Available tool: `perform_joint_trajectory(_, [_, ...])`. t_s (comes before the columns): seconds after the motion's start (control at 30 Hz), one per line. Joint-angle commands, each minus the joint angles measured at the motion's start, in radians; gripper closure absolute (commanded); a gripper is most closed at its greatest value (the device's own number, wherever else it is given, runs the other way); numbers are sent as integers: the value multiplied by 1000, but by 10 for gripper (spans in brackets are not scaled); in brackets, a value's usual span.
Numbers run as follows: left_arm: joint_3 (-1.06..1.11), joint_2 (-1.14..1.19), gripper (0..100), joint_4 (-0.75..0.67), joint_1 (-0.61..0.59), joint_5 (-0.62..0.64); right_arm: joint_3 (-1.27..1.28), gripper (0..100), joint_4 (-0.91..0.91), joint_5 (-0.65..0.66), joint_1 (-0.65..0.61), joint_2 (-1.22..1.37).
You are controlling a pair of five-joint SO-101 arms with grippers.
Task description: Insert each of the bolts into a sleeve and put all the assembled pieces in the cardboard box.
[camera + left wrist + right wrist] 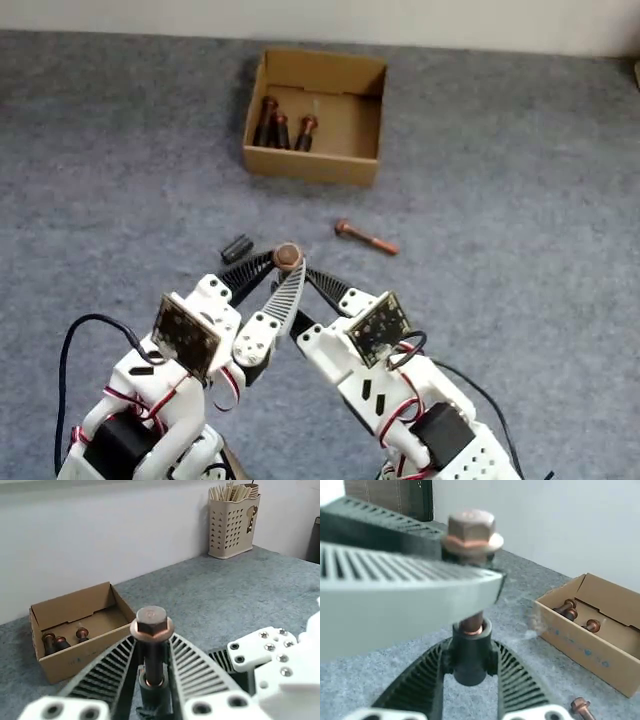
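1. The left gripper [152, 652] is pinching the held bolt [151, 622] by its shank, head up. The right gripper [470, 656] is clamped round the held sleeve [469, 662] directly beneath. The shank's end sits in the sleeve's mouth.
2. Both grippers meet on the arms' side of the cardboard box [312, 166], well apart from its front wall and roughly in line with its middle.
3. Three assembled pieces [283, 128] lie inside the box, bunched toward its left wall. The right half of its floor shows as plain cardboard.
4. A loose sleeve [237, 247] lies on the arms' side of the box's left front corner, just beside the left gripper's outer finger.
5. A loose bolt [366, 238] lies on the arms' side of the box's right front corner, near the grippers but apart from them.
6. The grey mat [520, 200] runs from the held pair up to the box's front wall and stretches wide on both sides of the box.
7. Behind the box a pale wall [100, 530] bounds the mat. A perforated stick holder [232, 525] stands against it, well apart from the box, toward the right arm's side.
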Motion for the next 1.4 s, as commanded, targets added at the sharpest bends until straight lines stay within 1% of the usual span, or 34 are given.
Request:
perform_joint_trajectory(0.0, [13,-5,905,0,12,-60,-12,995,-2,8,-4,-18])
perform_joint_trajectory(0.07, [10,-5,851,8,-22,-58,-7,995,-2,8,-4,-18])
perform_joint_trajectory(0.23, [-50,-5,808,66,-120,-29,-4,995,-2,8,-4,-18])
perform_joint_trajectory(0.4, [-140,-5,771,173,-133,31,-2,995,-2,8,-4,-16])
perform_joint_trajectory(0.53, [-214,-5,766,247,-134,55,-1,995,-2,8,-4,-16])
perform_joint_trajectory(0.7, [-260,-5,769,293,-140,80,-1,995,-2,2,61,-16])
perform_joint_trajectory(0.8, [-240,-5,771,287,-228,123,1,995,-2,2,108,-15])
perform_joint_trajectory(0.87, [-196,-5,808,279,-282,140,2,995,-2,2,142,-15])
perform_joint_trajectory(1.0, [-71,-5,938,133,-346,138,1,995,-39,5,229,-13])
perform_joint_trajectory(1.07, [-10,-5,992,72,-381,106,1,995,-77,6,271,-12])
perform_joint_trajectory(1.13, [44,-5,992,52,-414,78,-8,995,-85,8,291,21])
perform_joint_trajectory(1.23, [119,-5,994,52,-455,71,-38,995,-93,8,297,156])
perform_joint_trajectory(1.37, [199,-5,994,44,-518,69,-228,995,-113,3,297,460])
